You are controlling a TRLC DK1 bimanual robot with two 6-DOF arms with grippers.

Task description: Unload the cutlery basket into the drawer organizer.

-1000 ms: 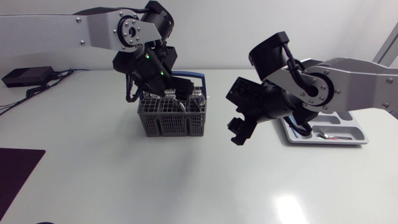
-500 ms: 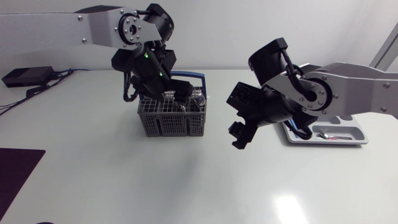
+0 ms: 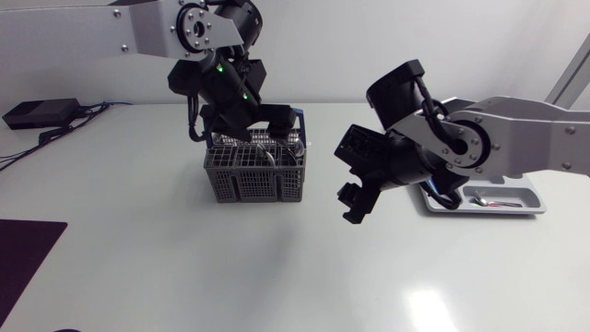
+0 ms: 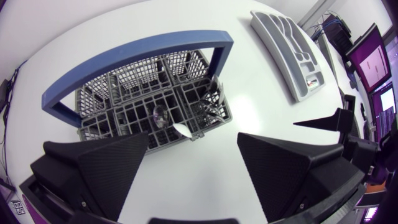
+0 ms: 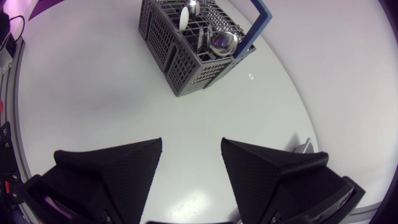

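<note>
The grey cutlery basket (image 3: 255, 175) with a blue handle (image 4: 137, 53) stands left of the table's middle. Several spoons (image 4: 160, 114) stick up in its compartments, also seen as spoons (image 5: 222, 41) from my right wrist. My left gripper (image 3: 261, 127) hangs just above the basket, open and empty (image 4: 193, 140), with the basket ahead of its fingers. My right gripper (image 3: 355, 198) is open and empty (image 5: 191, 143), low over bare table to the right of the basket. The grey drawer organizer (image 3: 530, 198) lies at the right with a spoon (image 3: 484, 198) in it, partly hidden by my right arm.
A black box (image 3: 41, 112) with cables sits at the back left. A dark mat (image 3: 23, 254) covers the front left corner. The organizer (image 4: 286, 37) lies well apart from the basket.
My left gripper has risen a little above the basket, empty. The right arm has barely shifted.
</note>
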